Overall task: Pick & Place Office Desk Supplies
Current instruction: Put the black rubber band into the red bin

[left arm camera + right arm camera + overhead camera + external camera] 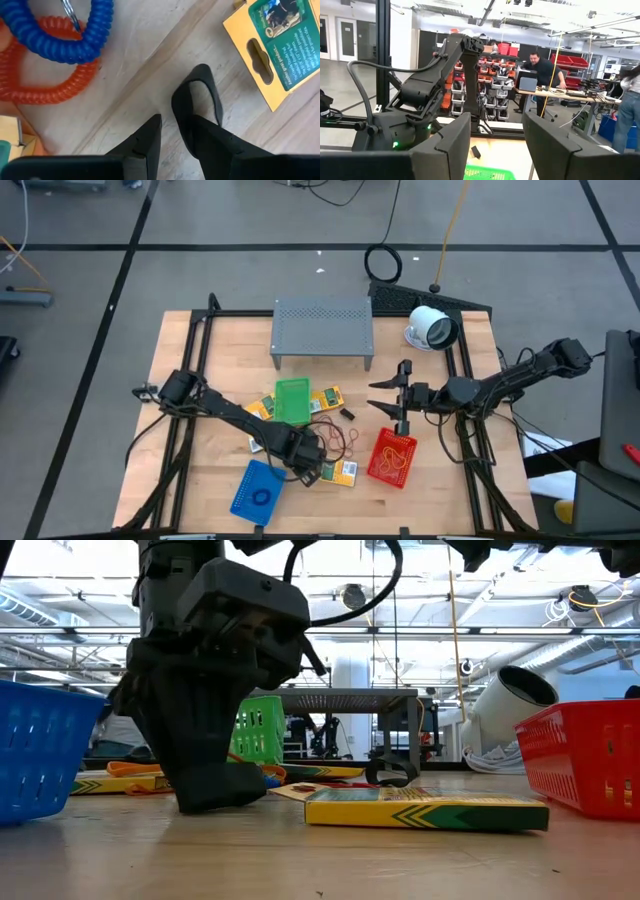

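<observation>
My left gripper [308,455] [177,120] points down close over the table near its front, between the blue basket and a yellow packet [341,471] [272,45]. It is open. A small black ring [197,82] lies flat on the wood at its fingertips, one finger over the ring's hollow and the other outside it. A blue coil ring [65,35] and an orange coil ring [45,80] lie beside it. More yellow packets [326,397] and thin bands [335,435] lie mid-table. My right gripper [385,395] [495,145] hangs open and high at the right. My left gripper comes at the black ring from above, pointing down. One finger [210,135] stands over the ring's hollow, the other [147,137] outside, with the ring's near side [181,125] between them. Whether either finger touches the ring, I cannot tell.
A green basket [292,400] stands mid-table, a blue basket [258,488] at the front left, a red basket [392,458] at the front right. A grey perforated shelf [322,328] and a white round device [432,328] stand at the back. People work in the room beyond.
</observation>
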`<state>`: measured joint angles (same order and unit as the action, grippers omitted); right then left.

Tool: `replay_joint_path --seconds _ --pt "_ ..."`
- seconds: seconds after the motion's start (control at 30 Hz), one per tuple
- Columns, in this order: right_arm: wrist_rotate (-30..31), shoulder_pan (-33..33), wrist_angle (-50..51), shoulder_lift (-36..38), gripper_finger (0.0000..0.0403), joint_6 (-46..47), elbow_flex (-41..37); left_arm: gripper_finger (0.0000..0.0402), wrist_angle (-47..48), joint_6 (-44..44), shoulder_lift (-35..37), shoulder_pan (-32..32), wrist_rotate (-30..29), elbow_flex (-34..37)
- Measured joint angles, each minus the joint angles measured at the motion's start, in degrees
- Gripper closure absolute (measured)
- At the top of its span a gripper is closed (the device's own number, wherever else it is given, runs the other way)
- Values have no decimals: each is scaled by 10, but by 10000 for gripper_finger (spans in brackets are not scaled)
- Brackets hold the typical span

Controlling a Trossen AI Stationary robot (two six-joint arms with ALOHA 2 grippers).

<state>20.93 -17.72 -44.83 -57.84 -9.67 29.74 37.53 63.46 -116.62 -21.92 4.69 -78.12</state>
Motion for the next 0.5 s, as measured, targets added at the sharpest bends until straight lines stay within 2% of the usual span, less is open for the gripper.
replay_joint_path --seconds 0.13,0.27,0.3,0.5 --pt "0 0 0 0 232 0 0 304 -9 -13 0 0 -5 0" --pt "0 0 -1 0 232 0 0 381 -11 -40 -2 0 3 -4" --pt "0 0 -2 0 232 0 0 389 -12 -45 -3 0 6 -6" --pt "0 0 -2 0 232 0 0 396 -27 -61 -5 0 18 -21"
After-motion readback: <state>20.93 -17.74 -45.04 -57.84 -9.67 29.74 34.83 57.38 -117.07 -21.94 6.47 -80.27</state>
